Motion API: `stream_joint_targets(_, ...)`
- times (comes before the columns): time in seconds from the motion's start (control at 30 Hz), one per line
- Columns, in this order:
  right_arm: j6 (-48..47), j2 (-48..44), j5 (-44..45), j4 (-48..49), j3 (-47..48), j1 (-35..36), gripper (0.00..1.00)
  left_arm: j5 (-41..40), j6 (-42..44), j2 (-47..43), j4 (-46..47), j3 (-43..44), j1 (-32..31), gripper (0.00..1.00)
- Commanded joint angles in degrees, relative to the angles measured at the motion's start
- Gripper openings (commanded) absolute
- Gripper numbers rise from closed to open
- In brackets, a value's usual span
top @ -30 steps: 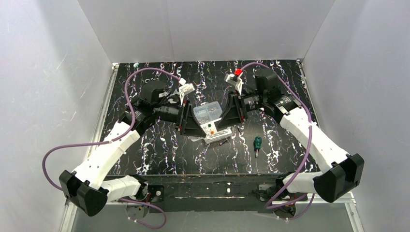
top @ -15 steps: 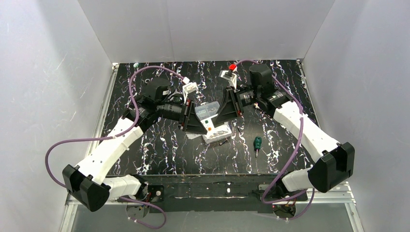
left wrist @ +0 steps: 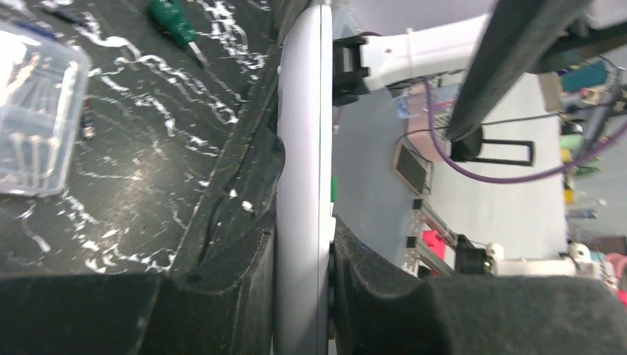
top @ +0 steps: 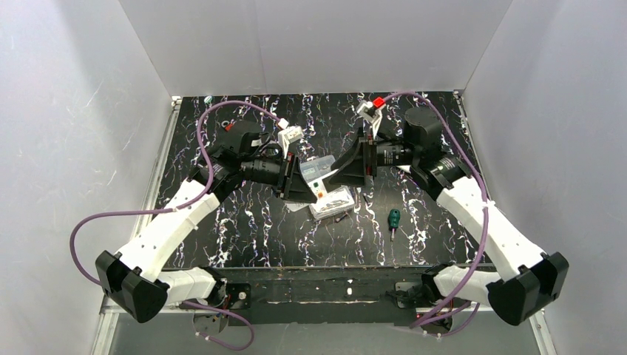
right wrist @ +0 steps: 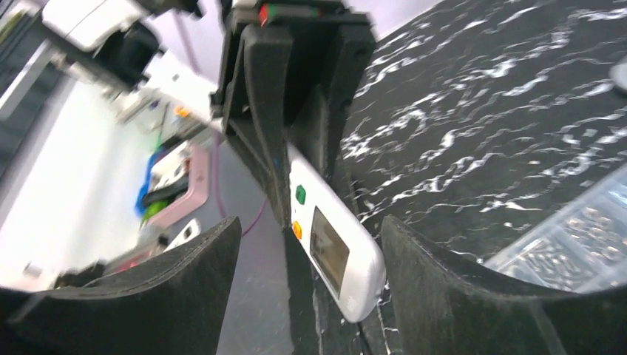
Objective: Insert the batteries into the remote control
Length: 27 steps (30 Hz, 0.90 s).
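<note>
The remote control (right wrist: 334,255) is a slim white handset with a small display, a green button and an orange one. My left gripper (left wrist: 303,237) is shut on its lower half, and the left wrist view shows it edge-on (left wrist: 303,133), raised off the table. In the top view the remote control (top: 319,186) juts out from the left gripper (top: 309,185). My right gripper (right wrist: 307,277) stands open with the remote's display end between its fingers and a gap on both sides; the top view shows it (top: 341,172) facing the left one. No batteries can be picked out.
A clear plastic compartment box (top: 324,163) sits just behind the remote. A pale flat item with small dark parts (top: 333,203) lies below it. A green-handled screwdriver (top: 394,220) rests to the right. White walls enclose the black marbled table (top: 244,222).
The right gripper has opened and let go of the remote. The left gripper has closed on it and now carries it alone, a little farther back.
</note>
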Motion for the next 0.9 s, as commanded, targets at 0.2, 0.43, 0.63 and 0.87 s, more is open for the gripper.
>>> stream_joint_targets(0.2, 19.3, -8.5, 34.2, 0.2, -2.9, -0.2, 0.81, -25.5, 22.7, -4.5, -15.4, 2.2, -2.6, 0.0)
stream_joint_targets(0.43, 35.7, -6.2, 40.9, -9.9, 0.5, -0.2, 0.8, -64.9, 52.7, -6.5, -5.1, -5.0, -19.5, 0.0)
stream_joint_targets(0.63, 44.1, -4.4, 41.2, -11.7, 0.0, 0.7, 0.81, -82.2, 72.5, -3.2, 15.4, -11.3, -31.3, 0.0)
stream_joint_targets(0.87, 45.7, -7.0, 44.9, -15.6, -3.1, 0.7, 0.81, -92.3, 89.4, 4.7, 35.7, -11.8, -35.0, 0.0)
